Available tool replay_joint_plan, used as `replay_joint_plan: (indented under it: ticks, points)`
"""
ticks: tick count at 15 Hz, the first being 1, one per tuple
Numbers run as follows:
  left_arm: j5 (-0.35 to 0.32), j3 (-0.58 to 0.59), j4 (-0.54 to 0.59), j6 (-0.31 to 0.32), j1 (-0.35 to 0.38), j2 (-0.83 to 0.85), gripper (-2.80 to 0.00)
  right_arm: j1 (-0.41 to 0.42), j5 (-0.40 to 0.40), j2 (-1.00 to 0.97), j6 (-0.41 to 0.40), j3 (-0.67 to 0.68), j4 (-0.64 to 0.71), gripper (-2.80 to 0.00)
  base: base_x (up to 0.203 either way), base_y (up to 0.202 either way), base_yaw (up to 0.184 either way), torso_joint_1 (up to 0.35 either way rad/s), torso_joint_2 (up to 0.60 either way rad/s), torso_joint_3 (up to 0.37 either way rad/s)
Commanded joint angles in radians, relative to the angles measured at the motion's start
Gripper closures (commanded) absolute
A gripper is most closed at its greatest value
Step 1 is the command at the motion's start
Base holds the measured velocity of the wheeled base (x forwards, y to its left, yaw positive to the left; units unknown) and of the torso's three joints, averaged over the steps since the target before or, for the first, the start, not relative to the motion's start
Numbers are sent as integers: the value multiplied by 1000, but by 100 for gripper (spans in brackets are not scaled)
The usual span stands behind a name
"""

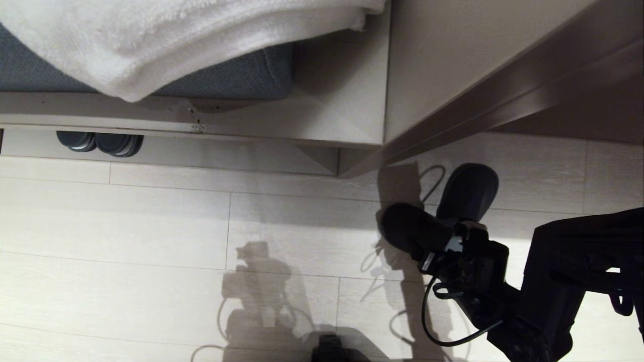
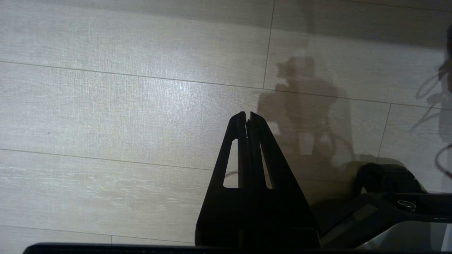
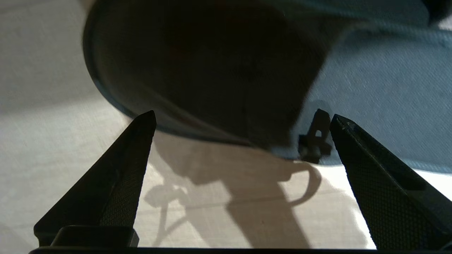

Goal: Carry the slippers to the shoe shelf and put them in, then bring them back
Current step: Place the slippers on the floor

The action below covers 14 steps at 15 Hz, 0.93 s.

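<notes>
slippers [image 1: 443,216], 2 matte black slides, lie on the pale plank floor [image 1: 151,226] toward the right of the head view, just in front of the corner of the beige built-in unit [image 1: 432,65]; their toes splay apart and their heels sit close together. the right gripper [image 1: 443,246] is low at their heel ends. in the right wrist view its 2 fingers [image 3: 116,176] stand spread wide, with nothing clamped between them; the dark rounded end of 1 slipper [image 3: 197,70] and a grey-blue footbed [image 3: 381,81] fill the space just past the tips. whether the tips touch the slipper cannot be told. the shoe shelf [image 1: 226,143] is the low recess at the foot of the unit, well apart to the left, and a second dark pair [image 1: 99,142] peeks out of its left end. a white towel [image 1: 166,35] lies over a grey cushion [image 1: 236,78] on top. the left gripper [image 2: 247,118] hangs over bare floor with its fingers pressed together, holding nothing.
</notes>
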<state>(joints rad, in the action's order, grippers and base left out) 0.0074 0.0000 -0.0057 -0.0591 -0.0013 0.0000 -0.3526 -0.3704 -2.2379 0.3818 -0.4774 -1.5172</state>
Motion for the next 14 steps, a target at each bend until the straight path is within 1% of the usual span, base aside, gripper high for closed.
replay_joint_plan:
  ticks: [1,3,5,8,11,14]
  points:
    - [0,0,0,-1,0,0,0,0,-3,-7,8,-36,-9,-280,0,0,0,0,0,0]
    - [0,0,0,-1,0,0,0,-3,-14,-6,51,-103,-8,-280,0,0,0,0,0,0]
    - [0,0,0,-1,0,0,0,-25,-65,5,88,-142,-1,-280,0,0,0,0,0,0]
    - [0,0,-2,4,0,0,0,-40,-88,13,94,-163,0,-280,0,0,0,0,0,0]
    - [-1,0,-2,3,0,0,0,-40,-149,12,92,-258,2,-280,0,0,0,0,0,0]
    - [-1,0,-2,4,0,0,0,-27,-220,9,92,-321,0,-280,0,0,0,0,0,0]
